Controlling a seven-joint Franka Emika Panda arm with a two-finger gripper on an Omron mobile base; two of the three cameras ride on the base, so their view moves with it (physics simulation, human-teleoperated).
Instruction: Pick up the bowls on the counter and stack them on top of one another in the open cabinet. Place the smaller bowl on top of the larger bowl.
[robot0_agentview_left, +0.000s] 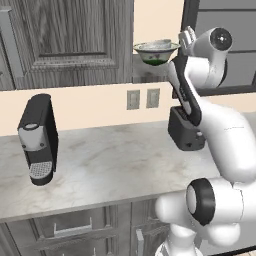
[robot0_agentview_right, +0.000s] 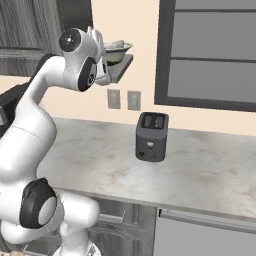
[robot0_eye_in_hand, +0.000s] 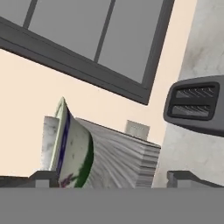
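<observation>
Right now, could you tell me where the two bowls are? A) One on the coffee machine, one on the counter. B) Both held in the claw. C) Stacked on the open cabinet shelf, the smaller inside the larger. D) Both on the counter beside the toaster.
C: the smaller bowl sits inside the larger bowl on the open cabinet shelf.

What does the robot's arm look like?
The arm is smooth, shiny white, made of fat rounded tubes. Its joints have round dark caps with grey middles, like big buttons. One part carries a long black strip. The hand ends in two small dark grey fingertips.
</observation>
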